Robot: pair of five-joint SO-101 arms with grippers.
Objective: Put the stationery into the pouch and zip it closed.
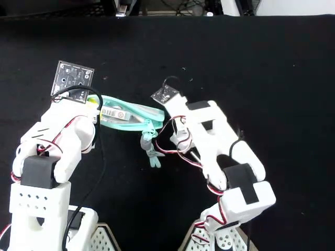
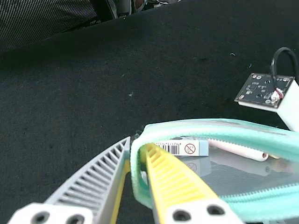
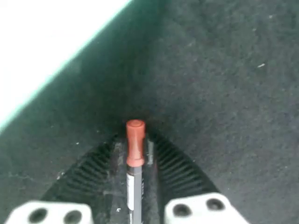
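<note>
Black table [image 1: 261, 78]; left end effector [image 2: 138, 144] pinches pouch [image 2: 210, 124], right end effector [image 3: 135, 143] clamps cut-off pen [image 3: 135, 133].

Prob. a lab — black-cloth table [image 1: 261, 63], cables [image 1: 178, 6] behind.

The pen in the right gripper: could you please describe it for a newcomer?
On the black table, look beside the mint pouch. The right gripper clamps a slim dark pen; its red cap sets it apart from the white items inside the pouch.
</note>
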